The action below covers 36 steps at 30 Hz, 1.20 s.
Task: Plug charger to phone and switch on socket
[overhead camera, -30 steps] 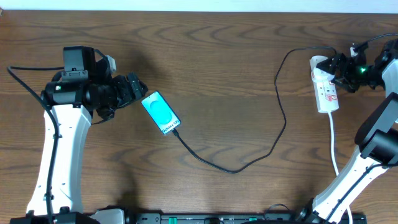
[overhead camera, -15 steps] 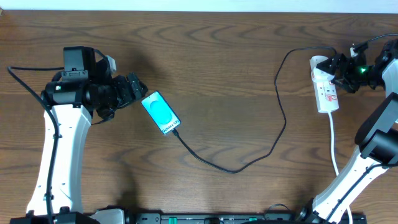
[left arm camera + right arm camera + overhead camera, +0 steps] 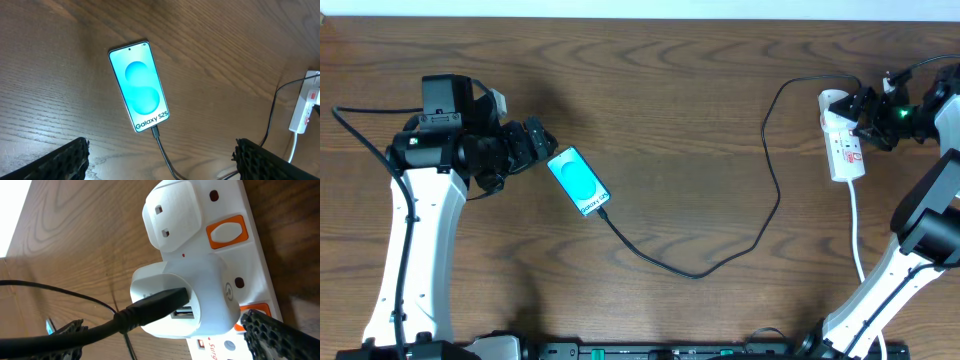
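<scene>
Socket looks light, rigid, prone to sliding on counter, so push orange switches squarely; left gripper, right gripper both released, empty.

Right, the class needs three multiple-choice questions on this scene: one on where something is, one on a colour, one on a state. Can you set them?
1. Where on the table is the power strip? A far right; B centre; C far left.
2. The phone screen is: A red; B cyan-blue; C black.
3. The charger cable is: A lying apart from the phone; B plugged into the phone; C wrapped round the phone.

Answers: 1 A, it lies by the right gripper. 2 B, plain in the left wrist view. 3 B, its plug sits in the phone's bottom edge.
</scene>
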Tool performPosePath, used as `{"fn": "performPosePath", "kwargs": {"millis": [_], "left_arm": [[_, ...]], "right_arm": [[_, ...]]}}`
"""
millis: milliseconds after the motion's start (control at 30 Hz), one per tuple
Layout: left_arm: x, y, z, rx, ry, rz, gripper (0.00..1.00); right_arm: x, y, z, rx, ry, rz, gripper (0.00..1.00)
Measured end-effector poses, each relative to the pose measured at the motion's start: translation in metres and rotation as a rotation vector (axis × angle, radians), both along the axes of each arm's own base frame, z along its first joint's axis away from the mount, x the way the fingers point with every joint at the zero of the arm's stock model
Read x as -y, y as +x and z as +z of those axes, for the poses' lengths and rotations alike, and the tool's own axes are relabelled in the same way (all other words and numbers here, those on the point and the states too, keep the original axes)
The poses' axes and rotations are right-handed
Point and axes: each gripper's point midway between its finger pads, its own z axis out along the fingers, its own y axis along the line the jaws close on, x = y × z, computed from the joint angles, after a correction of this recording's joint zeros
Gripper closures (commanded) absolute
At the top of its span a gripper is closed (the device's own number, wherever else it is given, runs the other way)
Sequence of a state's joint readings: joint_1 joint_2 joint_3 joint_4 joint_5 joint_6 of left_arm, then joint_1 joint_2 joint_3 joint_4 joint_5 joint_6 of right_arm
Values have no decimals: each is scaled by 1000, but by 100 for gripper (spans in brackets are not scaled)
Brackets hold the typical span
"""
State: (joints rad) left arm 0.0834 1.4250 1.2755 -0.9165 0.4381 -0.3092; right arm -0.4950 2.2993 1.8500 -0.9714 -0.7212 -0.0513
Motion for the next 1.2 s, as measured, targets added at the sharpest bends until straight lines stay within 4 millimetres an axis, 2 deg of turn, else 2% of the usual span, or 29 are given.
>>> {"fn": "performPosePath", "kwargs": {"millis": [933, 1200], "left_arm": [[0, 0, 0, 0, 0, 0, 7], [0, 0, 0, 0, 0, 0, 7]], "right_arm": [[0, 0, -1, -2, -3, 1, 1], [-9, 5, -2, -7, -40, 26, 1]]}}
